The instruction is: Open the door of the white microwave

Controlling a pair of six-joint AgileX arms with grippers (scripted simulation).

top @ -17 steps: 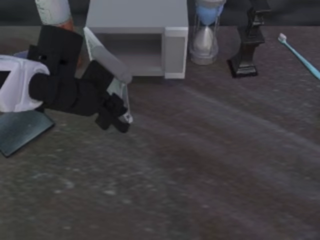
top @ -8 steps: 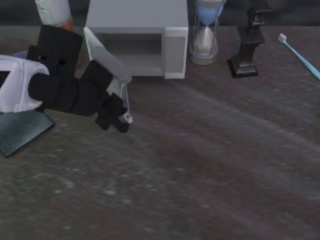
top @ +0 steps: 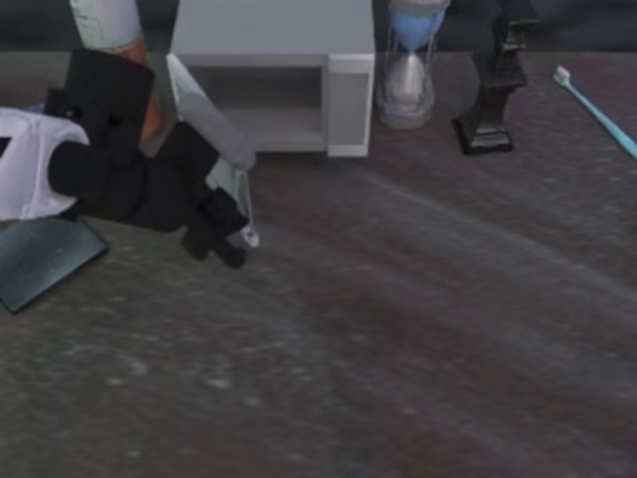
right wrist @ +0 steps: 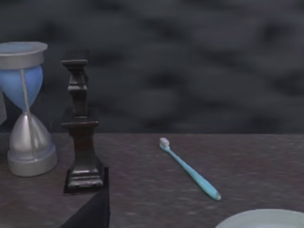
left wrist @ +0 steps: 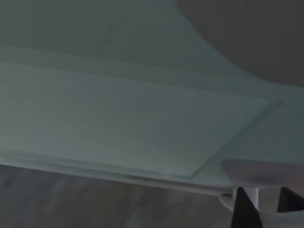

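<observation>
The left gripper (top: 231, 242) pinched the handle bar (top: 249, 235) of the door (top: 204, 115), which had swung slightly wider from the white microwave (top: 274, 75) at the table's (top: 398, 349) back left than 1 second earlier.

We look down on the counter (top: 418, 339) from above, our left wrist camera pressed close against the door (left wrist: 133, 118), while our right wrist camera faces the hourglass (right wrist: 26, 114) the overhead also sees.

No readable text, label, brand, number or sign on anything in these views
</observation>
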